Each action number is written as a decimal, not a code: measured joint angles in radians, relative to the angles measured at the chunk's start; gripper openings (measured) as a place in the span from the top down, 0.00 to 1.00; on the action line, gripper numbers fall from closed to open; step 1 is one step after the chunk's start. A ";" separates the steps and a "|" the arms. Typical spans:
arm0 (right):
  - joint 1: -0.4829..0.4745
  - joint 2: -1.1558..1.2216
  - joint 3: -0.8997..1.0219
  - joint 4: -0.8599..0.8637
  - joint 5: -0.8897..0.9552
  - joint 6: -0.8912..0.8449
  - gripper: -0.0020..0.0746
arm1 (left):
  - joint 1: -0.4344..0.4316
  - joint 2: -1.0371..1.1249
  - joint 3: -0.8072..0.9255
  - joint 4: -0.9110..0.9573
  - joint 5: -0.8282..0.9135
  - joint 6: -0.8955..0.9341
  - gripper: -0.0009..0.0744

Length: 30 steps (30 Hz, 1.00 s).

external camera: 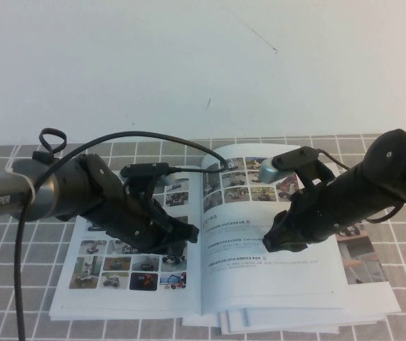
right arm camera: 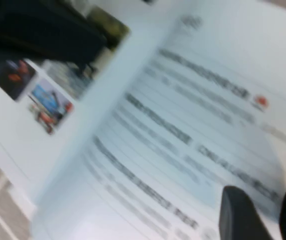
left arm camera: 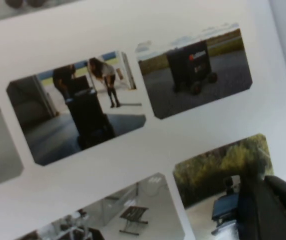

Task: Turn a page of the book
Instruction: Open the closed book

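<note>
The book (external camera: 274,284) lies open on the table. Its left leaf is the page (external camera: 128,273), a white glossy sheet with a grid of small vehicle photos, lying flat; it fills the left wrist view (left arm camera: 132,145). My left gripper (external camera: 188,231) is shut and empty, low over that page close to the spine; its dark tip shows in the left wrist view (left arm camera: 275,205). My right gripper (external camera: 272,241) is closed on the right leaf, by its text lines (right arm camera: 183,130). It also shows in the right wrist view (right arm camera: 265,192).
Plainer white booklets (external camera: 295,323) lie under the book and stick out at its front and right, one showing a room photo (external camera: 355,256). A grey tiled mat (external camera: 18,284) covers the table. A black cable (external camera: 153,138) arcs over the left arm.
</note>
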 joint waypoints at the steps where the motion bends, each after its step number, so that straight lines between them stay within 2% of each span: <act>1: 0.000 0.003 0.000 -0.026 0.000 0.027 0.72 | 0.000 0.006 -0.001 0.002 -0.001 -0.001 0.99; 6: 0.000 0.057 -0.002 -0.068 -0.009 0.077 0.74 | 0.000 0.018 -0.011 0.000 -0.001 -0.003 0.99; 14: -0.005 0.080 -0.017 -0.073 -0.007 0.100 0.93 | 0.000 0.017 -0.011 0.000 -0.001 -0.003 0.99; 18: -0.005 0.046 -0.011 -0.090 -0.002 0.100 0.96 | 0.000 -0.017 -0.009 0.009 0.003 -0.003 0.99; 30: -0.003 -0.445 -0.004 -0.262 0.060 0.100 0.98 | 0.000 -0.475 -0.008 0.170 0.173 -0.001 0.99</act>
